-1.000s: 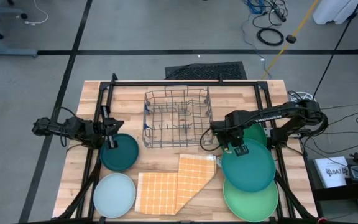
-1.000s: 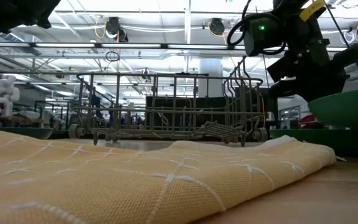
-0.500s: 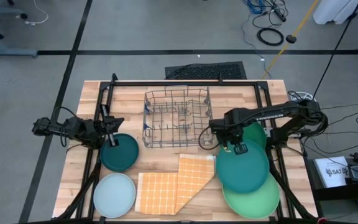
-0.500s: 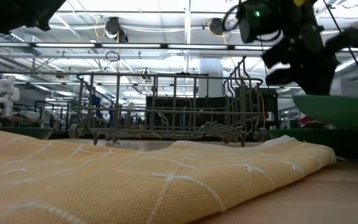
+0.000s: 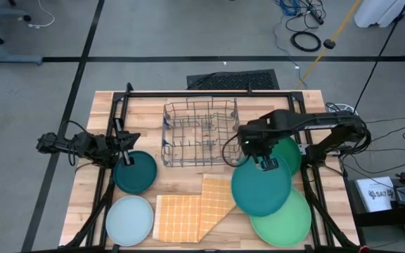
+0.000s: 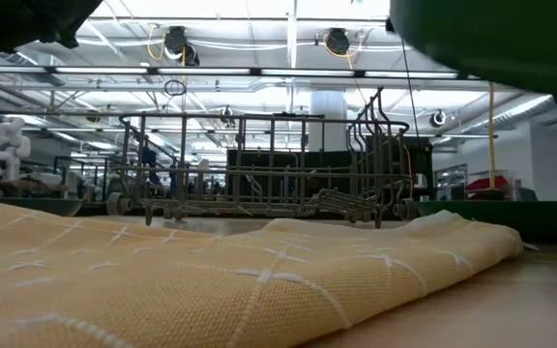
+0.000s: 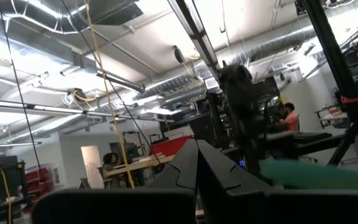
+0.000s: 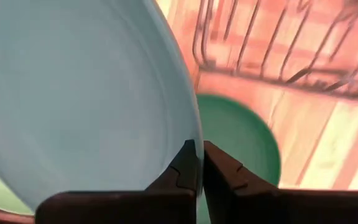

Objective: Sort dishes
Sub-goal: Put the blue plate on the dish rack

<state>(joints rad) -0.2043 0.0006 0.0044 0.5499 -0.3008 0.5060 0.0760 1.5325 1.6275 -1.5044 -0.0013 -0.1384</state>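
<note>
Seen from above: wooden counter (image 5: pixel 188 112) with grey wire rack (image 5: pixel 200 133) at centre far side, orange checked cloth (image 5: pixel 199 207) near. Right gripper (image 5: pixel 262 160), fingers pinching the far rim of the teal-blue plate (image 5: pixel 261 188), holding it lifted over the light green plate (image 5: pixel 287 221), with the deep green plate (image 5: pixel 290 153) just beyond. Left gripper (image 5: pixel 124 140), fingers pressed together, empty, waiting at the far edge of the dark teal plate (image 5: pixel 135 173); pale blue plate (image 5: pixel 129 220) nearer. Step in hand, apparently: carrying the teal-blue plate toward the rack. Next move likely calls for tilting the plate on edge and lining it up with a slot between the wires.
</note>
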